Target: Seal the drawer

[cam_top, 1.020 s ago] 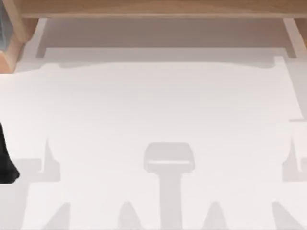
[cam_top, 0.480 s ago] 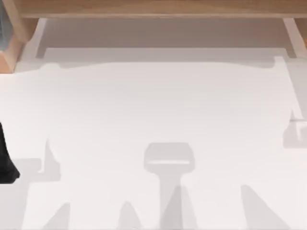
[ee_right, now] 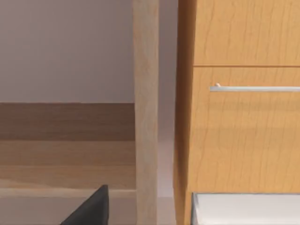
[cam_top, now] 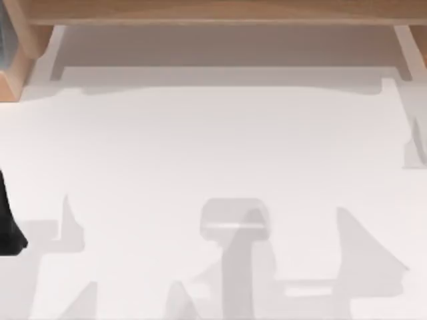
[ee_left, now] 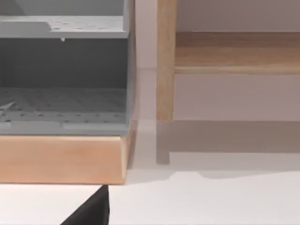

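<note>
Watching the shadows on the tabletop (cam_top: 213, 147), we see 1 sweep from the right edge toward the near middle, so the right arm is likely moving. The left arm (cam_top: 7, 227) stays at the left edge. The drawer (ee_left: 61, 159) stands open at the far right. We cannot tell whether the left end effector (ee_left: 91, 212) or right end effector (ee_right: 91, 208) is spread or pressed together.

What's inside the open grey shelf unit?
Nothing that I can see: the open grey shelf unit shows only its bare dotted floor. The picture's edge cuts off its left side, so something small could lie there.
</note>
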